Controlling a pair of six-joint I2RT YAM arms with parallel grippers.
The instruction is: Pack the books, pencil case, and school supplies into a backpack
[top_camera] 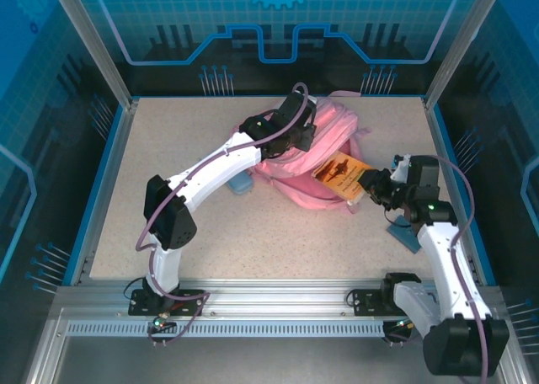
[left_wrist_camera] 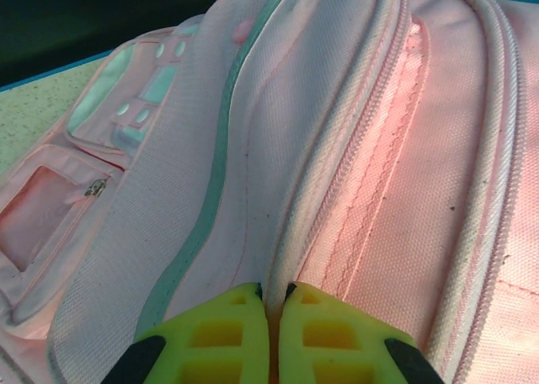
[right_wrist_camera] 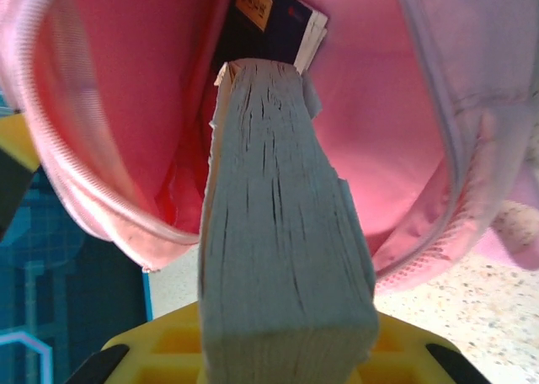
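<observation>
Item 1 — flat blue item; lies on the table just beside the right forearm, partly covered by it; what it is I cannot tell; not yet packed.

Item 2 — right gripper; jaws narrowed onto the near end of the tan-orange book; gripping that end leaves the far end free to lead into the bag's mouth; from the wrist, the page edge points straight into the pink interior.

Item 3 — navy book, yellow emblem; already inside, deep in the opening, just beyond the leading end of the tan-orange book.

Item 4 — pencil case, light blue; on the table at the bag's near-left edge, half under the left arm; touching the bag or only beside it, I cannot tell; to my eye awaiting its turn.

Item 5 — backpack, pink; lies flat mid-table, opening turned toward the right arm.

Item 6 — left gripper, farthest out; jaws pinched tight on a ridge of fabric beside the zip on the bag's upper side; judged purpose: to steady the bag and hold the flap up so the book enters cleanly.
</observation>
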